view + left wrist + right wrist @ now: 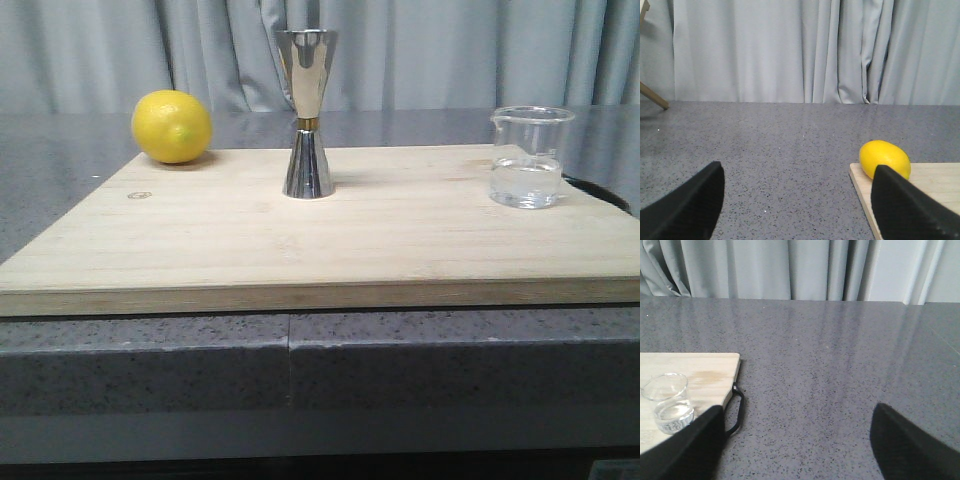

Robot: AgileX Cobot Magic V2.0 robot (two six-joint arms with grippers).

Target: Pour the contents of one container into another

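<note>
Beaker (pixel 531 157) stands upright at right of frame on the board (pixel 400 240), jigger (pixel 308 112) upright at centre. Right gripper (pixel 795 445) released, empty, is the nearer arm. Left gripper (pixel 797 205) also released.

I see a grey speckled table (pixel 60 160) carrying a pale wooden board (pixel 330 240) that lies flat on it. A black loop (pixel 739 410) hangs off the board's end onto the table. My left gripper (pixel 795 205) has that table surface between its fingers, the board's corner just inside one finger. My right gripper (pixel 795 445) has the board's handle end beside one finger.
</note>
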